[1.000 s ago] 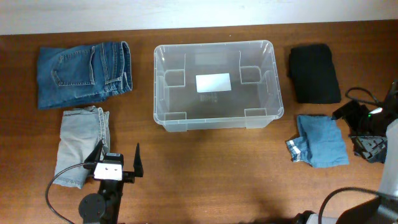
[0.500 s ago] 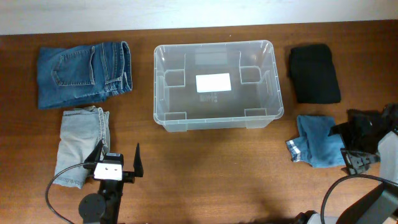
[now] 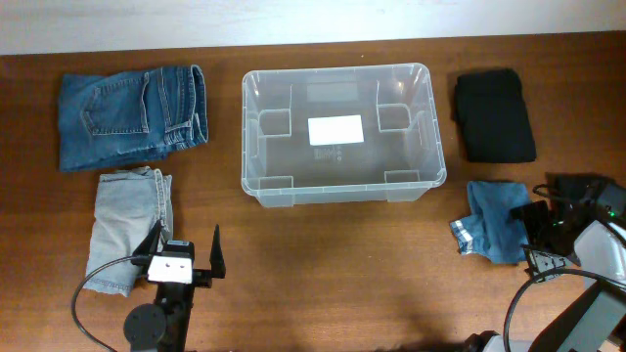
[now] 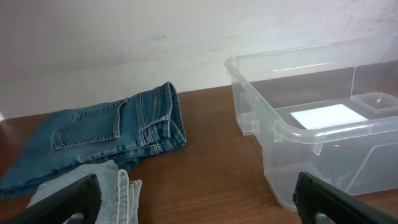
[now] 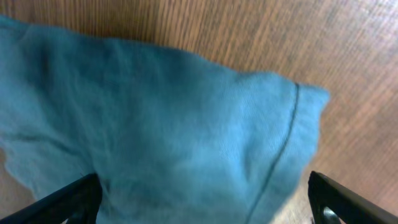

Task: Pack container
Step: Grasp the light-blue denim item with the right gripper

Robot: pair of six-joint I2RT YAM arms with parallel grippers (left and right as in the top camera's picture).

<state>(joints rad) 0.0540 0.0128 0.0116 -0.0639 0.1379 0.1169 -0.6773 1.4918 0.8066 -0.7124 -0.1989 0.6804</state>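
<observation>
The brown tabletop (image 3: 323, 264) carries the clear container (image 3: 337, 193) upright at its middle, toward the back. Folded dark jeans (image 3: 132, 115) lie to its left and a black garment (image 3: 494, 115) to its right. Pale grey jeans (image 3: 127, 230) sit front left, a small blue cloth (image 3: 494, 230) front right. The right pincer (image 3: 534, 235) hangs spread over that cloth's edge. The left pincer (image 3: 184, 250) is spread wide beside the pale jeans.

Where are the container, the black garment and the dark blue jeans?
container (image 3: 337, 168), overhead view, bare base below the white label.
black garment (image 3: 494, 115), overhead view, middle of the folded cloth.
dark blue jeans (image 3: 115, 110), overhead view, on the back pocket.
</observation>
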